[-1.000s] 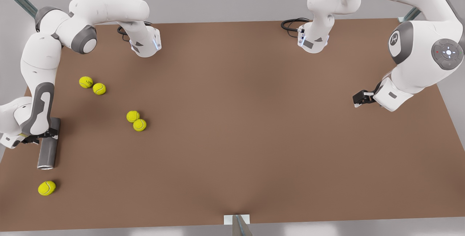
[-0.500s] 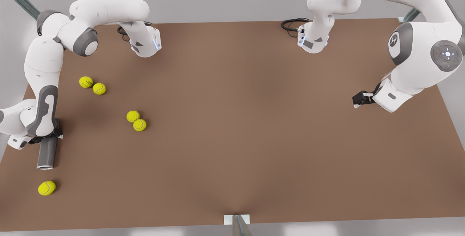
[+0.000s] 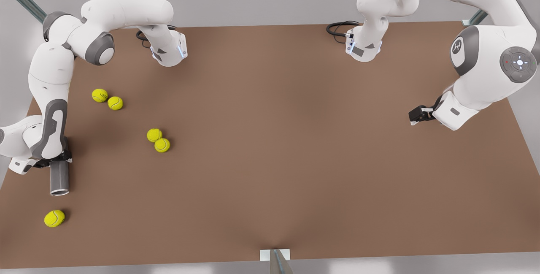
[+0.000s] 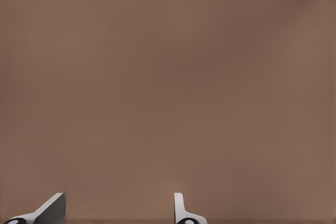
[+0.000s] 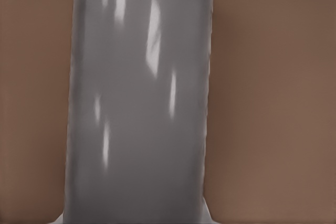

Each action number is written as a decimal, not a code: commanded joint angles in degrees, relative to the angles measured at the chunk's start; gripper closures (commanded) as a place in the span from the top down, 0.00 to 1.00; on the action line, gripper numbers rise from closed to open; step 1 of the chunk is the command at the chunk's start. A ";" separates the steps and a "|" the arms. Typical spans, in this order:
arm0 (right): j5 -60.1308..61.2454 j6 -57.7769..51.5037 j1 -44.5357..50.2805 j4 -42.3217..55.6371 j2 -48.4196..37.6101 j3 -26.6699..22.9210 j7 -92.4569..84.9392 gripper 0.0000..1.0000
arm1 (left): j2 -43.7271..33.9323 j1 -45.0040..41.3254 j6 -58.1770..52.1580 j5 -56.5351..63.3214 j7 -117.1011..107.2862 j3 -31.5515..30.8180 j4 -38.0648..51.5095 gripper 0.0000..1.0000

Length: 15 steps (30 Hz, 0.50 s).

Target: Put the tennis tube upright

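Brown tabletop (image 3: 270, 147): tennis tube (image 3: 59, 179) tipped up since before in clenched right hand (image 3: 54, 161), still far from upright; left hand (image 3: 415, 115) waiting, fingers spread.

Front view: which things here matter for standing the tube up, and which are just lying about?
In play:
- grey cylindrical tennis tube
- right gripper, clamped around it

Lying about:
- five yellow-green tennis balls on the brown table
- left gripper, open, waiting

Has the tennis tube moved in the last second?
Yes. The tennis tube shows shorter, its rim end farther from the lone ball, as the right gripper tips it up.
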 commanded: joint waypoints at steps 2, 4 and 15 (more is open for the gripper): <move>0.04 -0.29 0.02 0.10 -0.15 -0.01 -0.27 0.78 | -0.06 0.00 0.01 -0.07 -0.57 0.00 0.06 1.00; 0.04 -0.38 0.02 0.01 -0.32 -0.01 -0.27 0.78 | -0.06 -0.09 0.01 -0.07 -0.57 0.00 0.06 1.00; -0.75 -8.29 3.09 4.14 -3.66 -0.19 -0.62 0.78 | -0.24 -0.09 -0.17 -0.07 -0.83 0.00 0.06 1.00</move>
